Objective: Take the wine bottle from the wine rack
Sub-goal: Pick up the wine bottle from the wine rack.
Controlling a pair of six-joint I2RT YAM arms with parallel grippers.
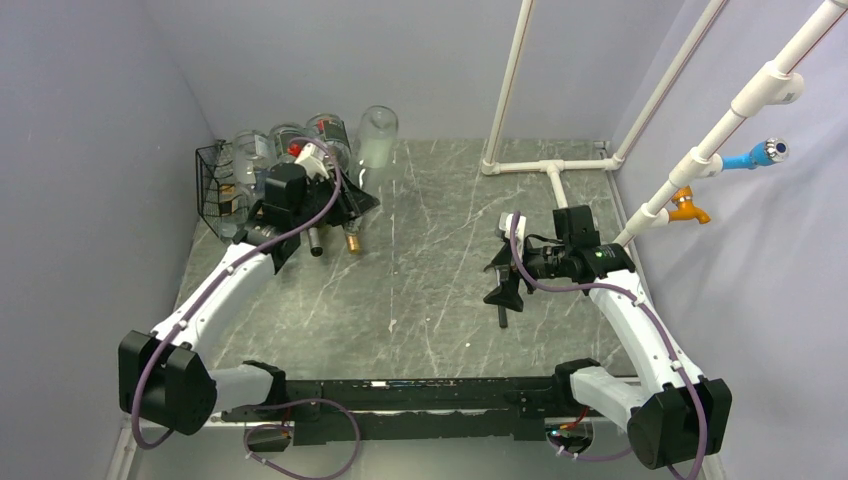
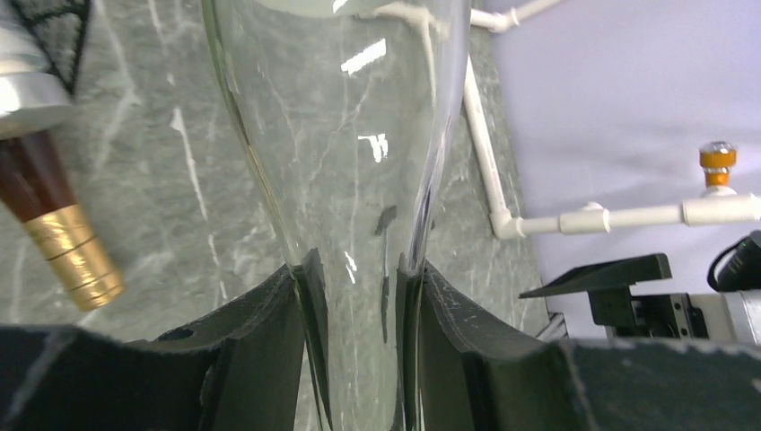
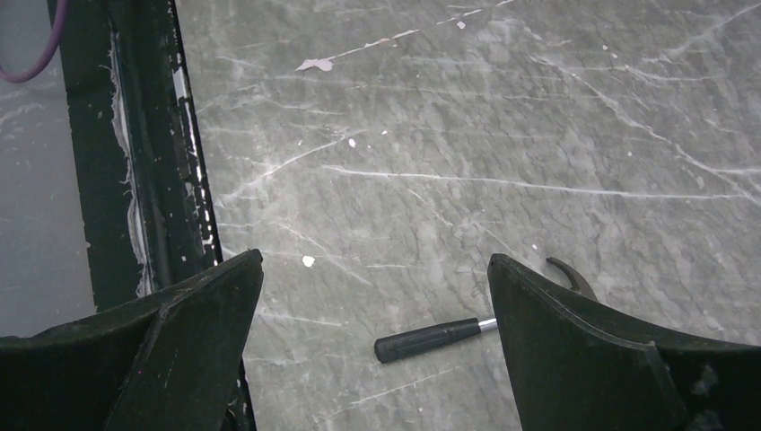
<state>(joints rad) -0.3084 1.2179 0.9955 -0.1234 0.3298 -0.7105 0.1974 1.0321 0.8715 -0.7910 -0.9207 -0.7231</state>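
Observation:
The black wire wine rack (image 1: 213,187) stands at the back left of the table, with several clear bottles (image 1: 262,150) lying on it. My left gripper (image 1: 352,198) is just right of the rack, shut on the neck of a clear glass wine bottle (image 1: 378,135). The left wrist view has that neck (image 2: 359,206) pinched between both fingers (image 2: 269,323), and the body widens away from them. My right gripper (image 1: 503,285) hangs open over the middle of the table, its jaws (image 3: 375,260) wide with nothing between them.
A bottle with a brown neck and gold cap (image 2: 72,256) lies beside my left gripper, its cap (image 1: 352,241) pointing towards me. A black-handled tool (image 3: 429,338) lies on the table under my right gripper. White PVC pipes (image 1: 550,165) stand at the back right.

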